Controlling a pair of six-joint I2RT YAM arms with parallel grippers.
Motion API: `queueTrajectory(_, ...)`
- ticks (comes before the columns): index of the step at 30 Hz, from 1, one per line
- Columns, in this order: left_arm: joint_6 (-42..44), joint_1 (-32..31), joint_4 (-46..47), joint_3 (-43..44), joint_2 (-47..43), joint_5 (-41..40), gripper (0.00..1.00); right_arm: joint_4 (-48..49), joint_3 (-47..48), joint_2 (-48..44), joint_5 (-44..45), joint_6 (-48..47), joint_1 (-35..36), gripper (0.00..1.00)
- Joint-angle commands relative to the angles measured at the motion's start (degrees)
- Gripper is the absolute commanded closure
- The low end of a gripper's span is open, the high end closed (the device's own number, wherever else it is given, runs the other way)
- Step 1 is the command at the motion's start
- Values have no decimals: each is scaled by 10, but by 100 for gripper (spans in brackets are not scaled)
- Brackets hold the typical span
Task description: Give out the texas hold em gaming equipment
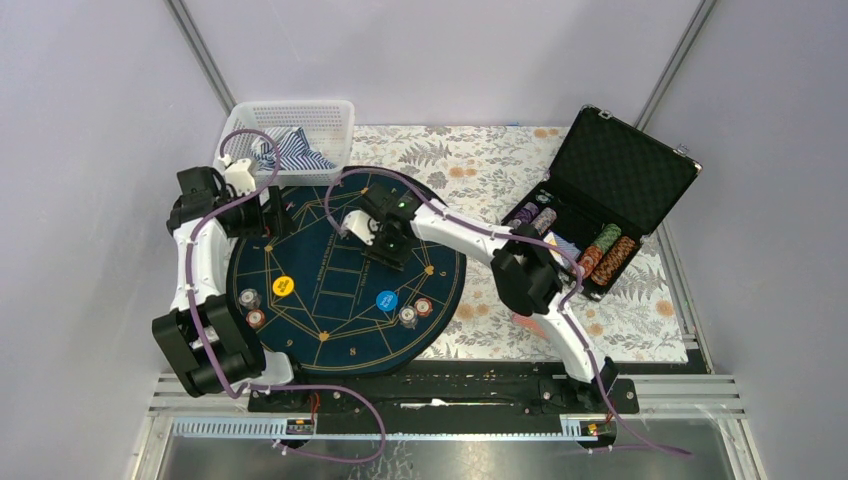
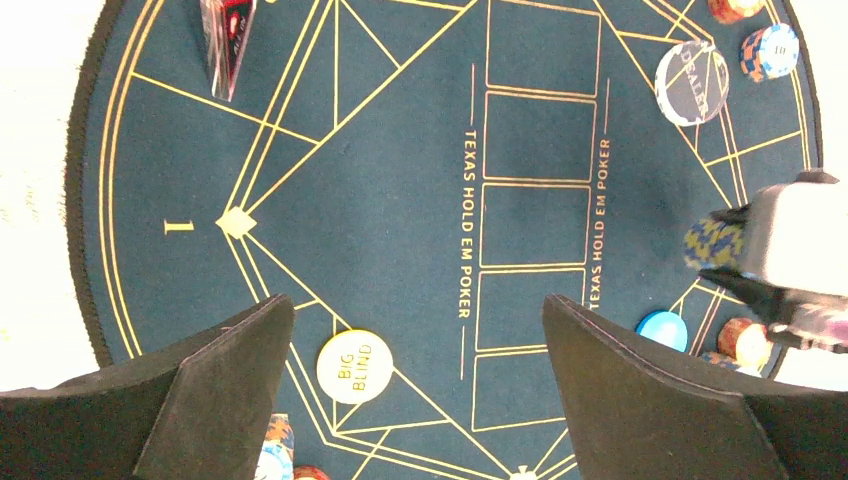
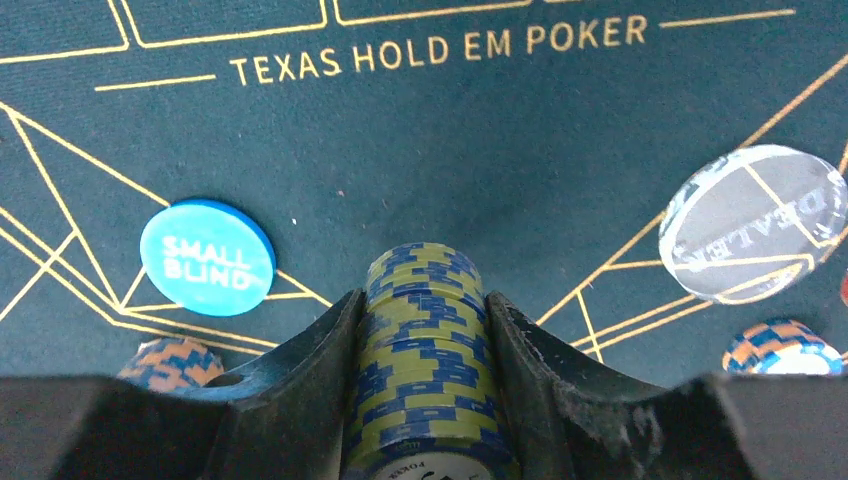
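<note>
Chip stack, yellow-and-blue, we find pinched by its flanks between the right fingers above the mat toward one o'clock, left fingers wide and empty; we judge it dense, slick, apt to shear, so hold across all chips.

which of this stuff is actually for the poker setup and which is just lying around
For the job: chip stack in the right gripper, small blind disc, big blind disc, clear dealer button, chip rows in the black case.
Just lying about: white basket, striped cloth inside it, floral tablecloth.
</note>
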Motion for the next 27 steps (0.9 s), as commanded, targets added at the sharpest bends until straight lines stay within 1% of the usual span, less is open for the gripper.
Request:
queueTrajectory(1,-20,4,52,3,-28,-8,1,11,41,12,23,3,14,78)
queueTrajectory(4,-12,4,36,13,-21,-23,1,16,42,21,25,4,19,75)
queueTrajectory(6,-1,4,20,22,-14,-25,1,18,43,25,25,4,22,71)
queueTrajectory(8,9,4,9,28,-9,-24,1,17,44,26,25,0,25,63)
queueTrajectory(9,15,5,5,29,-8,-21,1,15,44,25,26,0,26,57)
queueTrajectory(11,23,4,0,29,-8,-13,1,15,45,22,22,4,26,37)
queueTrajectory(13,29,4,-7,31,-8,-3,1,9,55,17,14,7,26,28)
queueTrajectory(15,33,4,-12,35,-7,4,1,6,67,6,9,11,26,16)
queueTrajectory(18,47,3,-25,41,-7,16,1,13,68,-24,8,12,25,1)
queueTrajectory(24,75,3,-59,58,-3,31,1,68,10,-128,-6,41,6,0)
queueTrajectory(27,82,-1,-60,59,-14,36,1,104,-40,-191,-61,80,-35,0)
